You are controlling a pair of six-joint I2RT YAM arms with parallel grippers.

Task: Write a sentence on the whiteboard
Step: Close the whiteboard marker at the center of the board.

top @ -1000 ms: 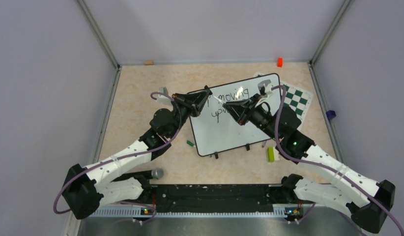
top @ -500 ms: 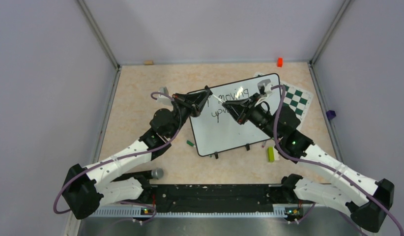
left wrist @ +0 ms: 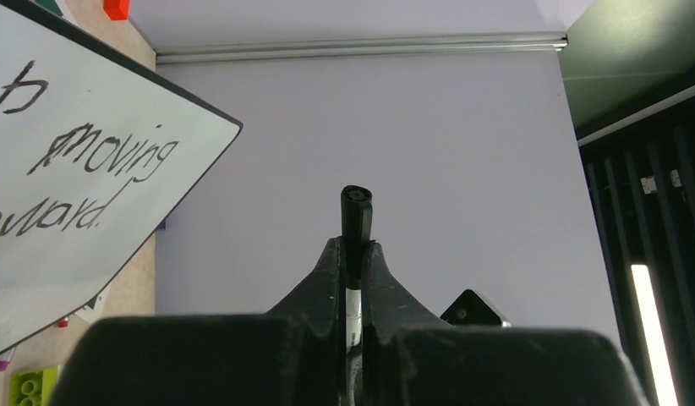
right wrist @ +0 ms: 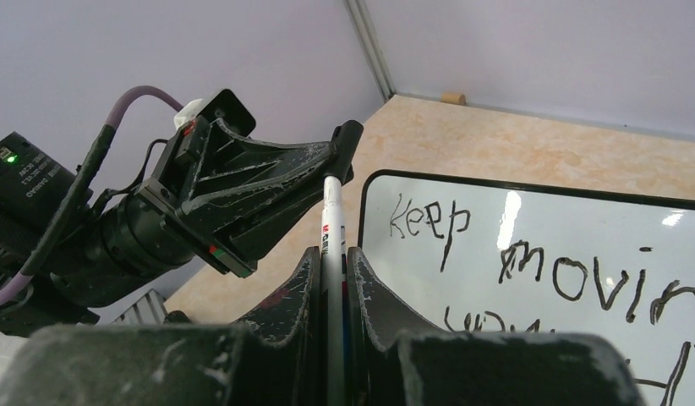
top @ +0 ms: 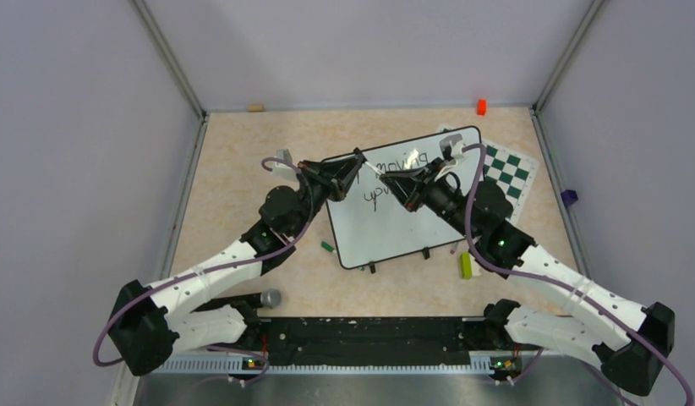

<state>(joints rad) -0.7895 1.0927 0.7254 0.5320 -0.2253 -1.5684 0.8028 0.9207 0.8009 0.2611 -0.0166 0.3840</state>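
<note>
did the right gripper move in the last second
Yes, slightly: the right gripper, shut on the marker, has edged left and toward the far wall, closing on the left gripper, which has stayed put.

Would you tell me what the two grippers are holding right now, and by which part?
Both hold one marker: the right gripper clamps its white barrel, and the left gripper pinches it near its black end.

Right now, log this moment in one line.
whiteboard: sentence written | left gripper: shut on marker cap | right gripper: shut on marker barrel
</note>
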